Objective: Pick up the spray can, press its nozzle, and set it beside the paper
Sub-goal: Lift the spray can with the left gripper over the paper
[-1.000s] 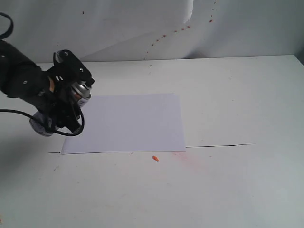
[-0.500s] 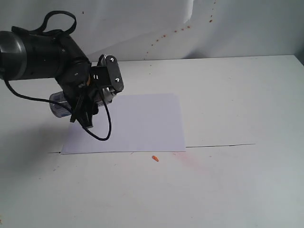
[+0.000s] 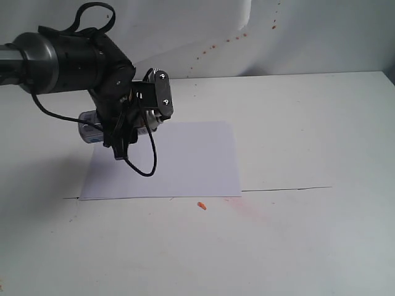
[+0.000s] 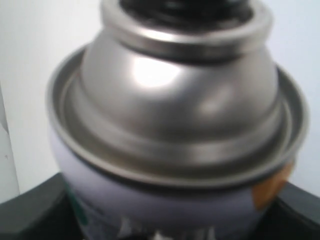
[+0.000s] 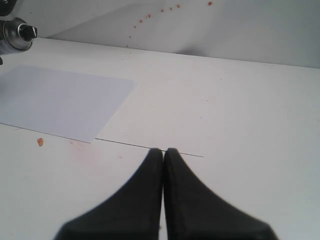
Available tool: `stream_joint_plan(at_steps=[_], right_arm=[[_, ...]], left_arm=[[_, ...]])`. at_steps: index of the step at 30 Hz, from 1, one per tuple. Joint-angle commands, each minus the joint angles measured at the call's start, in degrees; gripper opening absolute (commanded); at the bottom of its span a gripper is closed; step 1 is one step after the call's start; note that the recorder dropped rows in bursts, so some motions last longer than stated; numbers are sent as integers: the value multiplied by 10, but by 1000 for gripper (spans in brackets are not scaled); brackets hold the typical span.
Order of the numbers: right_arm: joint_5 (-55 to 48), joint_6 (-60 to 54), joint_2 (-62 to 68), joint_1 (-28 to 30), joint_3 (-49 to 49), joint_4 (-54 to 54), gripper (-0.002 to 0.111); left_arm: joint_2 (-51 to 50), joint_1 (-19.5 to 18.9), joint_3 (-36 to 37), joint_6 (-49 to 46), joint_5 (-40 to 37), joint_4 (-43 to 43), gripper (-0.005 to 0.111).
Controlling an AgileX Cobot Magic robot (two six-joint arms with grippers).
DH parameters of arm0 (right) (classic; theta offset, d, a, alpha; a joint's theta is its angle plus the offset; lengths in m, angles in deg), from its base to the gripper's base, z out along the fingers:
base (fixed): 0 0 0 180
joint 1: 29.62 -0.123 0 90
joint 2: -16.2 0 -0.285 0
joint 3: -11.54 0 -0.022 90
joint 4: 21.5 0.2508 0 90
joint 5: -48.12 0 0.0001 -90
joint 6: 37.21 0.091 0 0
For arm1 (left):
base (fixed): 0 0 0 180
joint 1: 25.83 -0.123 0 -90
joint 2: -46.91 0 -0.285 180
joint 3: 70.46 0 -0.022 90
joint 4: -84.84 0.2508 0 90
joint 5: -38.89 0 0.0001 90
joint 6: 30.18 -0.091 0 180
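Your left gripper [image 3: 141,120] is clamped on the spray can [image 3: 91,127], which is held almost on its side over a corner of the paper [image 3: 185,160]. Your right gripper [image 5: 163,165] is closed together, well apart. If it pushes the nozzle [image 5: 28,31] off-centre, the can may slip in the grip.

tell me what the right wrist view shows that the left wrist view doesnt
Only the right wrist view: the paper lying flat on the table, an orange speck just off its edge, and the right gripper with jaws together. Only the left wrist view: the left gripper clamping the spray can, and an orange mark on its label. Both: the spray can with its silver dome, small at the edge of the right wrist view, filling the left.
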Motion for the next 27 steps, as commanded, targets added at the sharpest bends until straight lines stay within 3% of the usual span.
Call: stream_joint_plan(at_steps=[1,27], right_arm=[[2,0,-3,4,2,-4,0],[2,0,-3,4,2,-11,0]], left_arm=[[7,-2,-8,-30,-7,-20,0],[7,-2,-8,-32,-20,-53,0]])
